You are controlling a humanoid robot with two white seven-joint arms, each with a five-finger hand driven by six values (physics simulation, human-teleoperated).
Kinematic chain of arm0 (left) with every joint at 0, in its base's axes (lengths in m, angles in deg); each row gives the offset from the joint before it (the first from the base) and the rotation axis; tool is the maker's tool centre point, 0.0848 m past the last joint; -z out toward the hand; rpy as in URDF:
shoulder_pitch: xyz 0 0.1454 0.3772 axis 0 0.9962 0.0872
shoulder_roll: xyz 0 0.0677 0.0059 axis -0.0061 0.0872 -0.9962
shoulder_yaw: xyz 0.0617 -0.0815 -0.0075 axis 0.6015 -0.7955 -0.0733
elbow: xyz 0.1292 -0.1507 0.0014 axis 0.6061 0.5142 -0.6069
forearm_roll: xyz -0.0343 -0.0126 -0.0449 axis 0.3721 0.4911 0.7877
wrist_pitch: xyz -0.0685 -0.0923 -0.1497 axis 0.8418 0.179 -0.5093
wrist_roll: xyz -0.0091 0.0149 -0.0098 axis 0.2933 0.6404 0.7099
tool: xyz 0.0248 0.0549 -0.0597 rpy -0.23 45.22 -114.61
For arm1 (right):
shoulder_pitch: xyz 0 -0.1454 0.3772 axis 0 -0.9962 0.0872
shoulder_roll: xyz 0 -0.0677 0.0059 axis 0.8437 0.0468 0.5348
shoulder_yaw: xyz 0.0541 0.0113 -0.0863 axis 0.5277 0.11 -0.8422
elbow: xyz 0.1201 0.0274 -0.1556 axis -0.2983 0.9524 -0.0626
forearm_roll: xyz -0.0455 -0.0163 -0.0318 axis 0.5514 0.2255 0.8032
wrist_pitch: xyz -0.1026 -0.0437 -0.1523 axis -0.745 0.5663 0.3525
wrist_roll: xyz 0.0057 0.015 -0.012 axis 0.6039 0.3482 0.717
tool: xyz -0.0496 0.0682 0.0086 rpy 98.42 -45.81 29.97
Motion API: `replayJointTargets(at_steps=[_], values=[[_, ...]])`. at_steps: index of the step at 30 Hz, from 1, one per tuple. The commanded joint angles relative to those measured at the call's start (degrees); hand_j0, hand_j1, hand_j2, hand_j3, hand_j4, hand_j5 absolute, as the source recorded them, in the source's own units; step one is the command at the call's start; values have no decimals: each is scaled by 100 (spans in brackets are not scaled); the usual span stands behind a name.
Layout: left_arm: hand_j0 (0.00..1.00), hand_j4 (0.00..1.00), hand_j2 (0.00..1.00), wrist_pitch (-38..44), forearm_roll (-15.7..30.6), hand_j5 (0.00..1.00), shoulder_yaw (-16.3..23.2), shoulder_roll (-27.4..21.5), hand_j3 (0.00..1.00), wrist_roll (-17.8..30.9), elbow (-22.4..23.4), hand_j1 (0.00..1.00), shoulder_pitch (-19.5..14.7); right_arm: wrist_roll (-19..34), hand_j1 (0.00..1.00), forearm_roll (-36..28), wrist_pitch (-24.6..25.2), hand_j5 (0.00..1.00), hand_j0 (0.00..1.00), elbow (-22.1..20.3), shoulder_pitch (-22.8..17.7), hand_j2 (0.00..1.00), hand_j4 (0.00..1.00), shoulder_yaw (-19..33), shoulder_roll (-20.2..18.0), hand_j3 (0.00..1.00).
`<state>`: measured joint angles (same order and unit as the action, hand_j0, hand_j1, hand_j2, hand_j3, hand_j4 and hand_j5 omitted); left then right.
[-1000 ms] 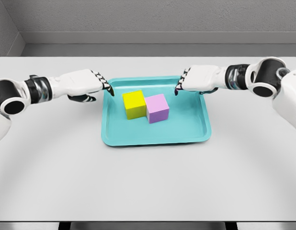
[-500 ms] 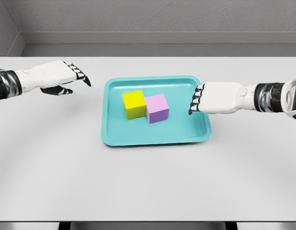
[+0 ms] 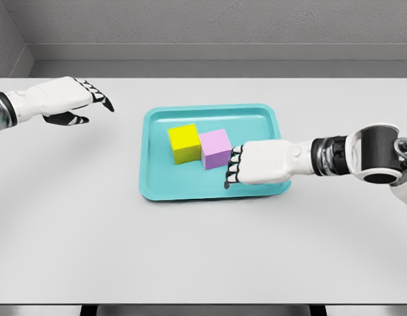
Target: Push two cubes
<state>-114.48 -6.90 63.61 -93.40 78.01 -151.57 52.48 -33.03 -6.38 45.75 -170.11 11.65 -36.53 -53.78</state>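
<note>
- While your right hand (image 3: 255, 164) sits low over the teal tray (image 3: 157, 187), just beside the pink cube (image 3: 216, 148), the step in hand reads as the approach to a push, not the push itself.
- Its fingers (image 3: 232, 172) are curled downward and hold nothing; the knuckles face the pink cube's right side, near its front corner. You cannot confirm contact from this view: near or just touching is as far as it goes.
- Both cubes stand inside the tray, the yellow one left of its middle and the pink one about at its middle. The yellow cube (image 3: 184, 143) is directly left of the pink one, and their facing sides appear to touch.
- Your left hand (image 3: 62, 99) hovers over the white worktop (image 3: 203, 250), well apart from the tray, fingers loosely extended and empty.
- Judgement: the task is at an early stage, with the cubes not visibly displaced toward any wall.
- Next move calls for a level leftward sweep of the right hand, centred on the pink cube's face, so the pair travels in line.
- Risk: an off-centre contact at the corner would likely turn the pink cube instead of driving both.
</note>
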Motion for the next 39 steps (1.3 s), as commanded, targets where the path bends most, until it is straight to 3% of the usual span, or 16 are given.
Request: replayJointTargets(at_steps=[1, 11, 18, 33, 39], values=[[69, 69, 69, 15, 28, 69, -10, -5, 69, -3, 36, 69, 0, -2, 77, 11, 13, 77, 77, 9, 0, 77, 77, -52, 149, 77], [69, 69, 69, 15, 28, 69, -10, -5, 69, 6, 36, 69, 0, -2, 77, 46, 13, 77, 77, 281, 44, 77, 77, -87, 448, 77], [69, 69, 69, 15, 28, 69, -18, -5, 69, -3, 36, 69, -9, -2, 77, 152, 13, 77, 77, 844, 70, 77, 77, -122, 782, 77], [69, 69, 69, 15, 28, 69, -80, 3, 69, -3, 36, 69, 0, -2, 71, 117, 13, 71, 71, 791, 79, 71, 71, -219, 826, 71], [69, 69, 69, 15, 36, 69, -89, 3, 69, -3, 36, 69, 0, -2, 73, -533, 13, 73, 73, 844, 88, 73, 73, -202, 791, 73]])
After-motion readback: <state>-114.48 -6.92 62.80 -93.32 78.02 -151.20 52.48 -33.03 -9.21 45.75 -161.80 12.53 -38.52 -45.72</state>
